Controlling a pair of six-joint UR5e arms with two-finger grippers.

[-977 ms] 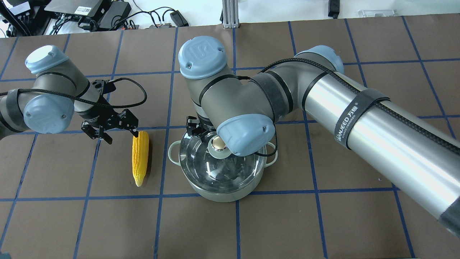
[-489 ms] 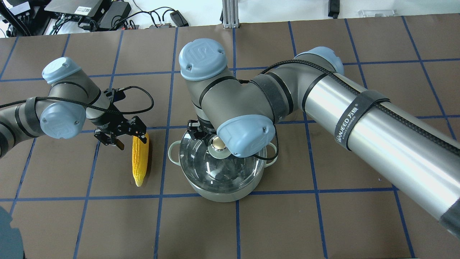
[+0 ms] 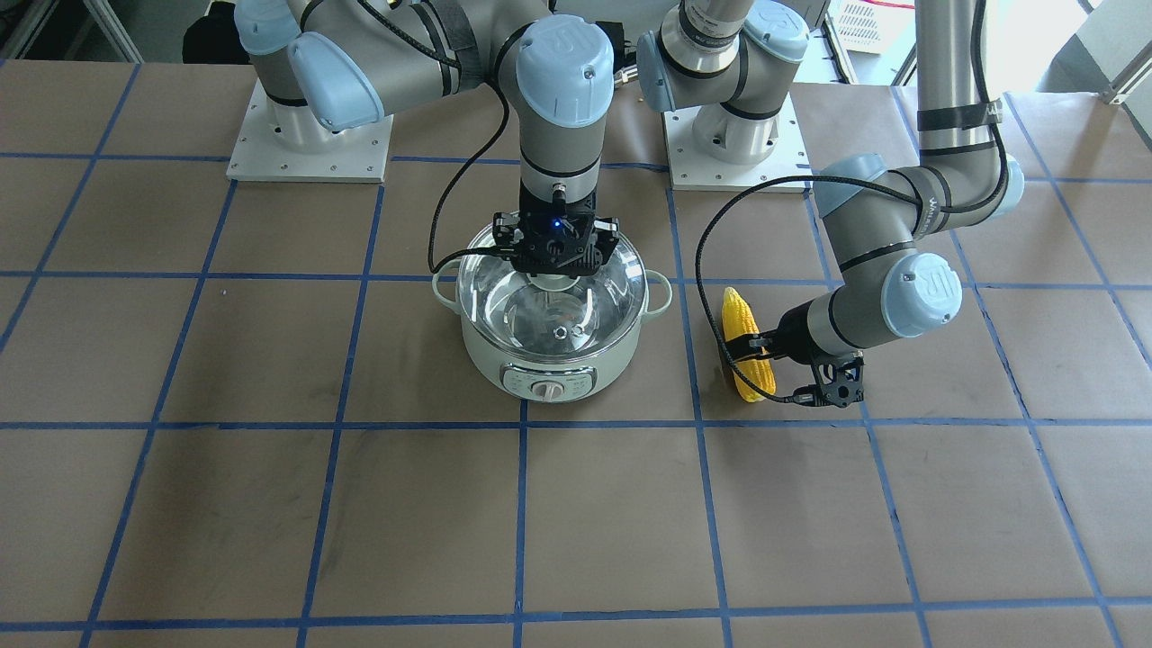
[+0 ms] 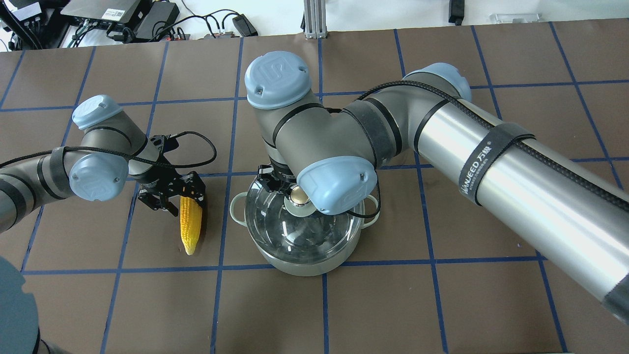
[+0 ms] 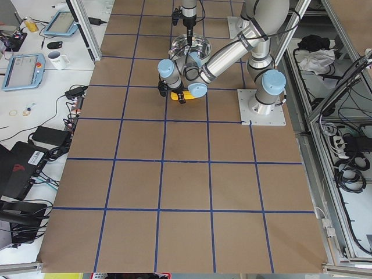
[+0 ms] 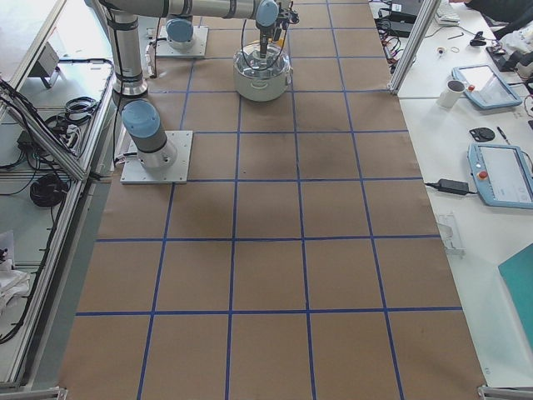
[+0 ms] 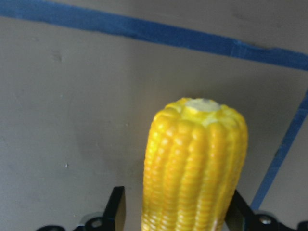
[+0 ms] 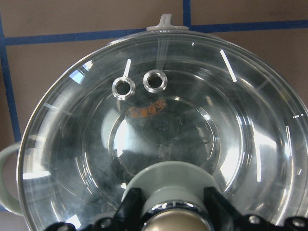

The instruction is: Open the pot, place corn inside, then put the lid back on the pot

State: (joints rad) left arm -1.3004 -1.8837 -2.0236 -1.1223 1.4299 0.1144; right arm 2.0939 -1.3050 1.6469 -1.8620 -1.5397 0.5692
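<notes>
The pot [image 4: 307, 263] stands mid-worktop [image 4: 417, 305] with the lid [image 4: 314, 236] seated on it. The corn [image 4: 189, 231] lies flat on the worktop to the pot's left, near but apart, tip toward the robot. The left tool [image 4: 186, 202] straddles its far end. The right tool [image 8: 171, 209] flanks the lid's knob.

one pot [image 3: 551, 364] sits in the middle of the front view. it has two handles [image 3: 661, 292]. one lid [image 3: 594, 306], with two little holes [image 8: 122, 88]. one corn [image 3: 745, 346] at the right. two arms: left arm [image 4: 98, 167], right arm [image 4: 491, 147]. two grippers: left gripper [image 4: 184, 201], right gripper [image 8: 172, 211].
</notes>
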